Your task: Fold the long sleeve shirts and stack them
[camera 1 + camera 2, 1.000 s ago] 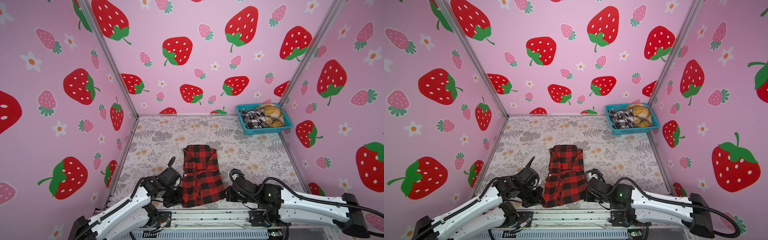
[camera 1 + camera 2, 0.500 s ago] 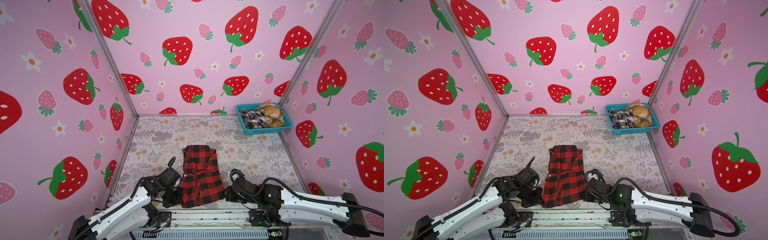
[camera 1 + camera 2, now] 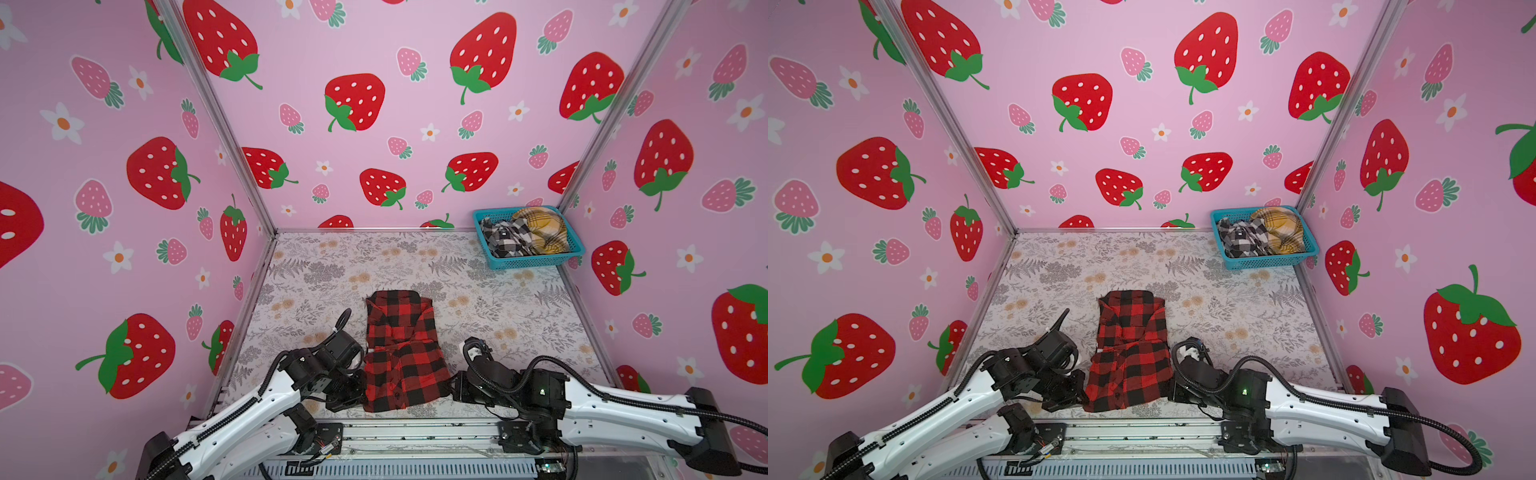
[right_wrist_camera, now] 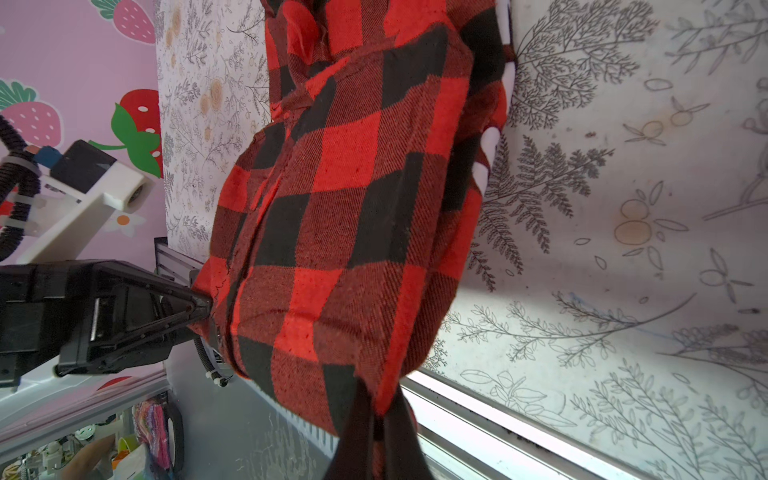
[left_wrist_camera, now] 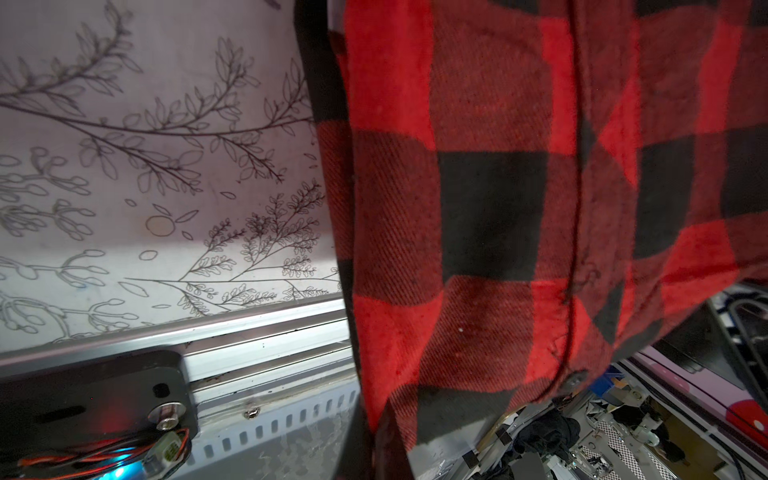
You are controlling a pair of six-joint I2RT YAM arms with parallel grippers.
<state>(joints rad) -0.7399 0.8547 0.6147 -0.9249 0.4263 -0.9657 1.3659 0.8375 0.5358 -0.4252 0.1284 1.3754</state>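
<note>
The red-and-black long sleeve shirt (image 3: 405,353) (image 3: 1133,353) lies lengthwise at the front middle of the floral table, with its sleeves folded in. My left gripper (image 3: 360,390) (image 3: 1084,392) (image 5: 374,440) is shut on the shirt's near left hem corner. My right gripper (image 3: 452,384) (image 3: 1170,386) (image 4: 378,432) is shut on the near right hem corner. Between the two grips the hem (image 4: 332,332) sags a little, held up off the table. White lettering (image 4: 490,137) peeks out at one folded edge. A black-and-white shirt (image 3: 505,239) (image 3: 1239,239) and a mustard-yellow one (image 3: 540,228) (image 3: 1279,228) lie crumpled in the basket.
The blue basket (image 3: 528,262) (image 3: 1262,263) stands in the back right corner. Pink strawberry walls close in three sides. A metal rail (image 3: 415,432) (image 5: 266,340) runs along the table's front edge, just under the held hem.
</note>
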